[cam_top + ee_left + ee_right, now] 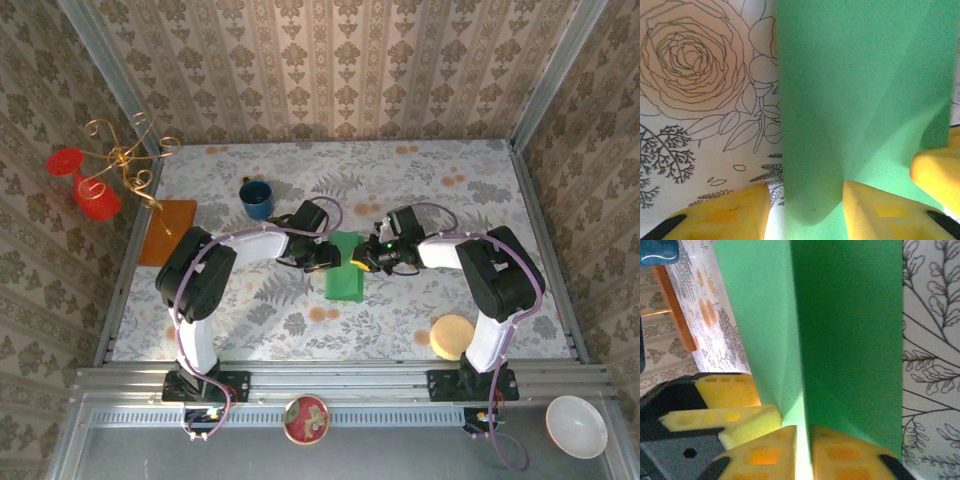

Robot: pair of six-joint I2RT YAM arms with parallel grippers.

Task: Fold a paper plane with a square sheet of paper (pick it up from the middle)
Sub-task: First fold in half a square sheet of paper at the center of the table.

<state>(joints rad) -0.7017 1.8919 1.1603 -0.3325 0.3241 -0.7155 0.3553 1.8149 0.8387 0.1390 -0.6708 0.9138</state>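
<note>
Right tool [802, 435] clamped on the folded green paper [845, 315]; left tool [806, 190] apart, straddling its edge.

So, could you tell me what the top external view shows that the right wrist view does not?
Top external takes in the white bowl, the tan disc and the gold stand. Right wrist gives the close-up: a long crease in the green paper running into the right gripper, shut on it. Both show that paper and the blue mug.
</note>
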